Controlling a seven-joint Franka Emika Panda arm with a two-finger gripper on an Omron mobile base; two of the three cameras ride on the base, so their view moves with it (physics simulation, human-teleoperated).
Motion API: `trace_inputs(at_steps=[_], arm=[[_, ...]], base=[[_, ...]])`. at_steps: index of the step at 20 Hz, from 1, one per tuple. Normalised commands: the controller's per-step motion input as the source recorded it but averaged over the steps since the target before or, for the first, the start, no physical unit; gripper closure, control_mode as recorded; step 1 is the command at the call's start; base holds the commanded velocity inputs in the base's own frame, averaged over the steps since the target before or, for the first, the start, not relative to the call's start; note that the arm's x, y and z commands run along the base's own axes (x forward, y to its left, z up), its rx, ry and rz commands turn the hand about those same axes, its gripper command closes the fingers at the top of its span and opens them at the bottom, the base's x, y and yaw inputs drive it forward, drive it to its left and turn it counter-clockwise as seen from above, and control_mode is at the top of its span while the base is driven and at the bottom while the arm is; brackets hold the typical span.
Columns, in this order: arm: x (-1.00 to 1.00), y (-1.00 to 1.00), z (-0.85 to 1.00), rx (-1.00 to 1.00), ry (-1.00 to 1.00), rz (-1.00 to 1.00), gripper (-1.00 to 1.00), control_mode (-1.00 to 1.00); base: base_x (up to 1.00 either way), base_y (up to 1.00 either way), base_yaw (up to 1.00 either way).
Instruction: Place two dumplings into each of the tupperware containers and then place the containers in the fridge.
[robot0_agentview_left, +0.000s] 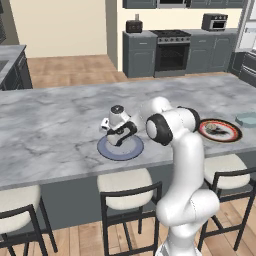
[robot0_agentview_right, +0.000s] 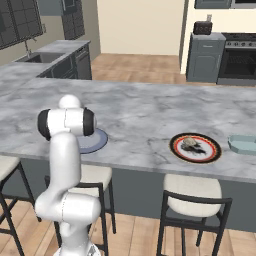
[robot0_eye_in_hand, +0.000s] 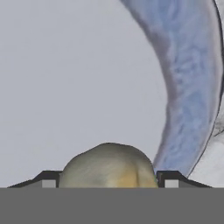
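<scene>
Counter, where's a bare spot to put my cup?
The marble counter is bare left of the blue-grey plate, and between it and the red-rimmed plate. It is crowded at the blue-grey plate, where the gripper holds a dumpling.

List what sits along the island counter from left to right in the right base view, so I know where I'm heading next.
Blue-grey plate partly behind the arm → red-and-black-rimmed plate carrying dumplings → pale tupperware container at the right edge.
</scene>
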Motion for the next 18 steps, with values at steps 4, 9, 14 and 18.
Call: trace_inputs(at_steps=[4, 9, 14, 18], arm=[[-0.47, -0.28, 0.04, 0.13, -0.02, -0.23, 1.0, -1.0], [-0.86, -0.47, 0.9, 0.26, -0.19, -0.03, 1.0, -1.0], [-1.0, -0.68, 1.0, 0.04, -0.03, -0.02, 1.0, -1.0], [-1.0, -0.41, 1.0, -0.2, 0.13, 0.0, 1.0, -1.0]], base=[[0.0, 0.0, 0.0], [0.0, 0.0, 0.0], [0.0, 0.0, 0.0], [0.0, 0.0, 0.0]])
